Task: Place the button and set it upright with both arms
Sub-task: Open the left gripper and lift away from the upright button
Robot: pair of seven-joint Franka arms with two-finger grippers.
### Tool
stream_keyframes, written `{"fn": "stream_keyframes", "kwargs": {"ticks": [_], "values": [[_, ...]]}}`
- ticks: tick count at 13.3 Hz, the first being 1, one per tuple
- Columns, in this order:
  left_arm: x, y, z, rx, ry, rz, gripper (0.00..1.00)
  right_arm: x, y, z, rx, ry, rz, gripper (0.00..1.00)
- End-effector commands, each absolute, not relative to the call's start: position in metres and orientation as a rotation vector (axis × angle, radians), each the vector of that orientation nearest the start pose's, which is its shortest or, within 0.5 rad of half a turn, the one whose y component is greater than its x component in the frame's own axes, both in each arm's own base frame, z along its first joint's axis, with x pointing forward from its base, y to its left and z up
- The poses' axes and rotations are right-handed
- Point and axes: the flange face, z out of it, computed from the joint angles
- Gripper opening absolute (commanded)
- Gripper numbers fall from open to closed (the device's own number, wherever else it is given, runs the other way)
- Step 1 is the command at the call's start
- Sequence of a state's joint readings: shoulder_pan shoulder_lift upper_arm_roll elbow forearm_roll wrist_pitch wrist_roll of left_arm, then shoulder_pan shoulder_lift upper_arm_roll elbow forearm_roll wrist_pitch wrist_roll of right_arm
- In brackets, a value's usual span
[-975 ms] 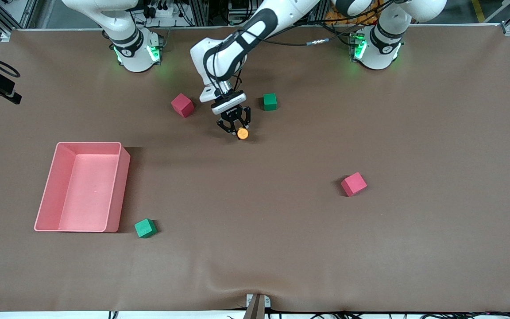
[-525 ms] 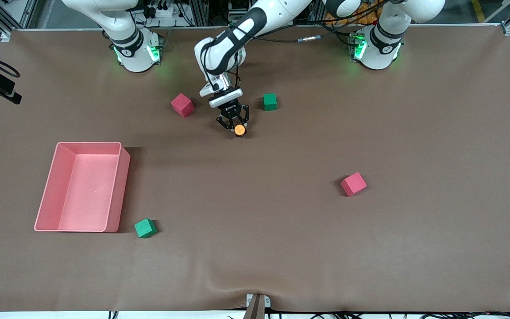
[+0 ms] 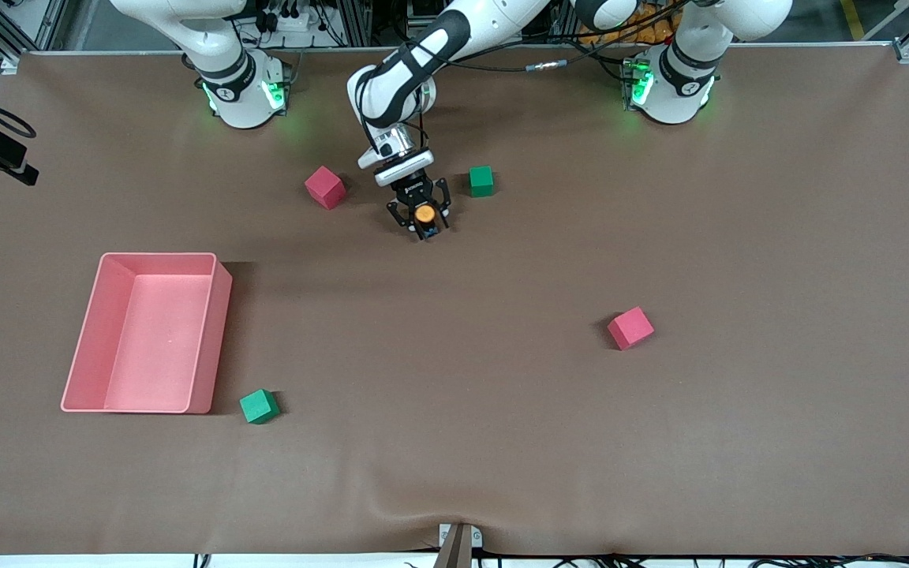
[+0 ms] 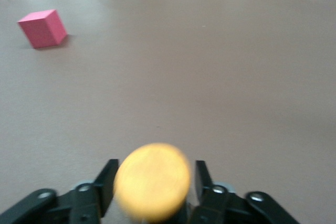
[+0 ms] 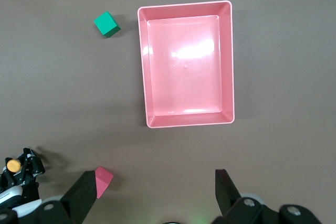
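A pink tray (image 3: 72, 379) sits toward the right arm's end of the brown table (image 3: 502, 442), with a green cube (image 3: 259, 406) just beside its nearer corner. The right arm waits near its base; its gripper (image 5: 152, 195) hangs high over the table with its fingers spread wide and nothing between them, though only the fingertips show at the edge of the right wrist view. A red cube (image 3: 325, 187) lies near the middle of the table, toward the bases. Beside it, the left gripper (image 3: 421, 223) is low over the table and is releasing the button (image 3: 424, 214) — orange cap up, the dark body mostly hidden between the fingers. In the left wrist view the cap (image 4: 152, 180) is blurred and fills the gap between the fingers (image 4: 105, 184). Whether the button touches the table cannot be told. A second green cube (image 3: 481, 181) lies just beside the gripper; another red cube (image 3: 630, 327) lies nearer the camera, toward the left arm's end. The table covering wrinkles at its near edge — cables and metal frames crowd the room past the bases.
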State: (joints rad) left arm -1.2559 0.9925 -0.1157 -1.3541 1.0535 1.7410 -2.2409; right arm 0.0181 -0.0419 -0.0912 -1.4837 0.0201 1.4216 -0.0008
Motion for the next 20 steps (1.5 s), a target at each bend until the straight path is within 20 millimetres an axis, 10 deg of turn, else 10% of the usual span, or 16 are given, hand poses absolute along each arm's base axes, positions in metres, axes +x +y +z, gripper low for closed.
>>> {"fn": "stream_keyframes", "kwargs": {"ticks": [1, 6, 9, 12, 17, 20], "values": [[0.209, -0.655, 0.141, -2.46, -0.551, -1.21, 0.75, 0.525, -0.038, 0.678, -3.111, 0.13, 0.02, 1.0], [0.207, -0.666, 0.235, -2.499, -0.686, -1.061, 0.75, 0.525, -0.038, 0.678, -3.112, 0.133, 0.02, 1.0], [0.229, -0.657, 0.353, -2.597, -0.65, -0.917, 0.75, 0.525, -0.038, 0.678, -3.112, 0.131, 0.02, 1.0], [0.299, -0.61, 0.463, -2.707, -0.707, -0.727, 0.75, 0.525, -0.038, 0.678, -3.114, 0.131, 0.021, 1.0], [0.44, -0.428, 0.632, -3.033, -0.711, -0.223, 0.75, 0.525, -0.038, 0.678, -3.114, 0.131, 0.021, 1.0], [0.511, -0.299, 0.658, -3.133, -0.569, -0.093, 0.76, 0.525, -0.038, 0.678, -3.115, 0.129, 0.023, 1.0]]}}
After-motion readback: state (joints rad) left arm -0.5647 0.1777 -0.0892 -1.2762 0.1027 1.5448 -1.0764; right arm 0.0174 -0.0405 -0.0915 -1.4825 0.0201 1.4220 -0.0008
